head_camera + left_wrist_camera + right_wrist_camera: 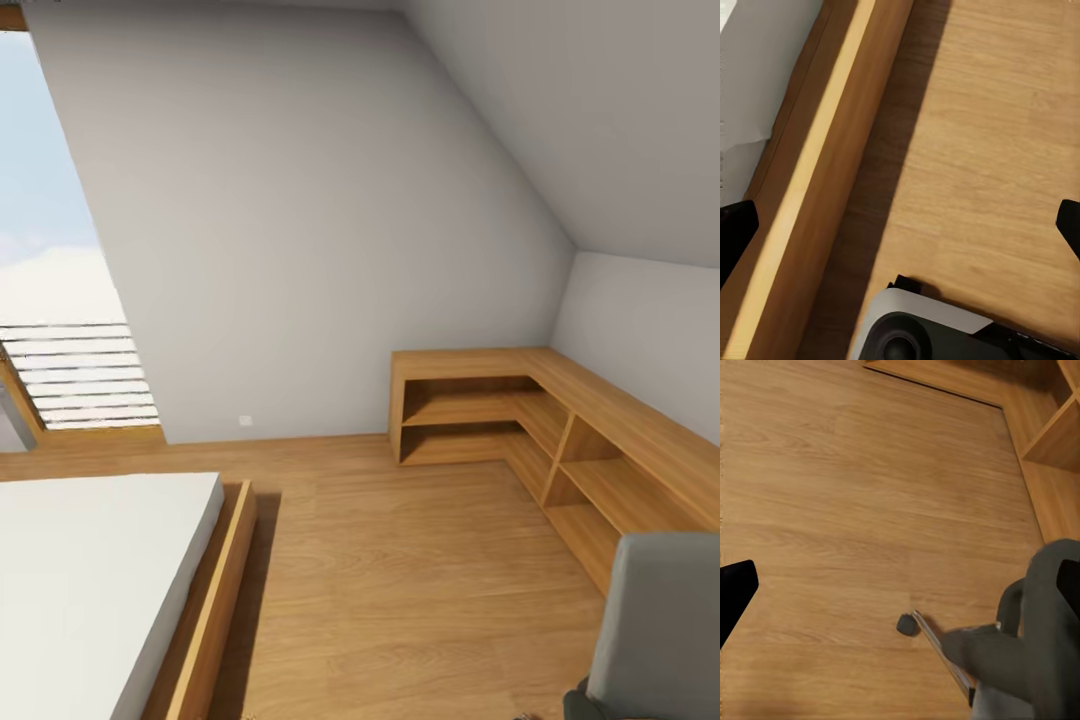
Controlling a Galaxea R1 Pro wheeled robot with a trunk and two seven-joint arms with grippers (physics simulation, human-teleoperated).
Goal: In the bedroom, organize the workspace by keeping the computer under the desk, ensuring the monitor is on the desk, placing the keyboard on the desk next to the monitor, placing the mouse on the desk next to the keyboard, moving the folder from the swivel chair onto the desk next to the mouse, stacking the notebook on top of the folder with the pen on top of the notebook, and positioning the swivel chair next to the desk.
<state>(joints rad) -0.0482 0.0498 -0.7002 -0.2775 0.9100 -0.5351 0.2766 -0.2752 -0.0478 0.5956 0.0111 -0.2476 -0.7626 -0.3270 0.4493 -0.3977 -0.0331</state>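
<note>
- Far left in the head view: floor-length window cut off by the frame edge, slatted part below it.
- Lower left: bed [95, 585] with white mattress and wood frame, only partly in shot.
- Left tool [904, 225]: black fingertips [736, 229] poking in at opposite edges of the left wrist view, wide apart, gripping nothing, over the plank floor [975, 150] beside the bed frame. Robot base [922, 334] cropped at the edge.
- Middle: bare grey wall of the bedroom [330, 230].
- Right: low L-shaped wood cabinets [560, 430], shelves hard to see into.
- Bottom right corner: swivel chair [660, 625], just part of the grey backrest, seat hidden.
- Right tool [904, 585]: fingertips spread apart, nothing between, above the chair's spoke and caster [906, 624].
</note>
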